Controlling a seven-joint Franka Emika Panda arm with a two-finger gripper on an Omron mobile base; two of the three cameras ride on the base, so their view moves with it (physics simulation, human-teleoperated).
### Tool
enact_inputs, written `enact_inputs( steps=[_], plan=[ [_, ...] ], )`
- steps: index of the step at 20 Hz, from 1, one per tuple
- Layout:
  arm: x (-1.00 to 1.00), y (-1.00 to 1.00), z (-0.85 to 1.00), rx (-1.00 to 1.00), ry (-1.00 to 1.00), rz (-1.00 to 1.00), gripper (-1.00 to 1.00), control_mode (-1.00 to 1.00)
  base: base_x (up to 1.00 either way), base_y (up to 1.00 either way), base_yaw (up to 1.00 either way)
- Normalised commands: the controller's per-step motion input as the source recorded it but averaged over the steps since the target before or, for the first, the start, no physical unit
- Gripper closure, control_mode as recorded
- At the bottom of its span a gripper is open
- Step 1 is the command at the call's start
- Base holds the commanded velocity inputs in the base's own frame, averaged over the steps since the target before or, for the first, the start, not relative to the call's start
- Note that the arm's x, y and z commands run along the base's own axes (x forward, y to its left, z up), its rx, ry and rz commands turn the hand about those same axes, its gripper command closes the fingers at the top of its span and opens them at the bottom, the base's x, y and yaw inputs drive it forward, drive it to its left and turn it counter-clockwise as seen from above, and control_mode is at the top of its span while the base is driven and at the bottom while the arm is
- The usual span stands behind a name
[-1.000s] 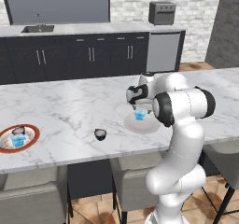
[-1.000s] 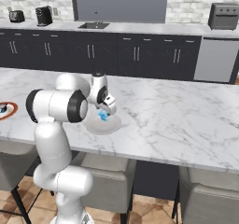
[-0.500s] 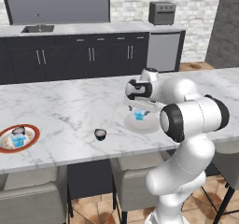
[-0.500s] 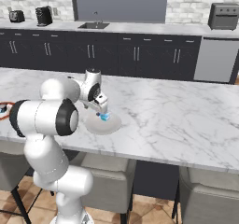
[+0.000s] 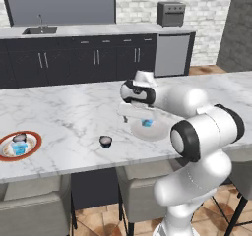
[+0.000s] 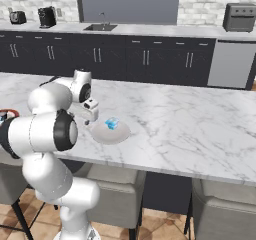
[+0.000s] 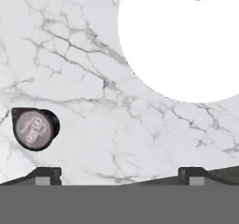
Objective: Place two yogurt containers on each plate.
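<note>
Red-rimmed plate: the round white plate with the broad red-orange rim lies at the far left of the marble counter. It carries a dark navy cup with a pale top and a translucent light blue cup, so by the look of it this plate has its pair.

Loose dark cup: a second dark navy yogurt cup with a pale lid stands alone on the bare marble, between the two plates and well apart from both. It is probably the one left to move.

Gripper: the two-finger gripper hangs above the counter just left of the plain plate, jaws spread wide and empty, tips on either side of bare marble.

Plain plate: the round pale grey-white plate holds one translucent light blue yogurt cup near its middle, leaving room for a second.

Next move, as judged: travel left to the loose dark cup.
</note>
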Motion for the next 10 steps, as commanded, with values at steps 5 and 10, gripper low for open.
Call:
enact_inputs(
  steps=[5,10],
  plan=[
    [-0.29,0.52,0.0,0.0,0.0,0.35,-1.0,-1.0,0.0,0.0,0.0],
    [-0.09,0.43,0.0,0.0,0.0,0.43,-1.0,-1.0,0.0,0.0,0.0]
  ],
)
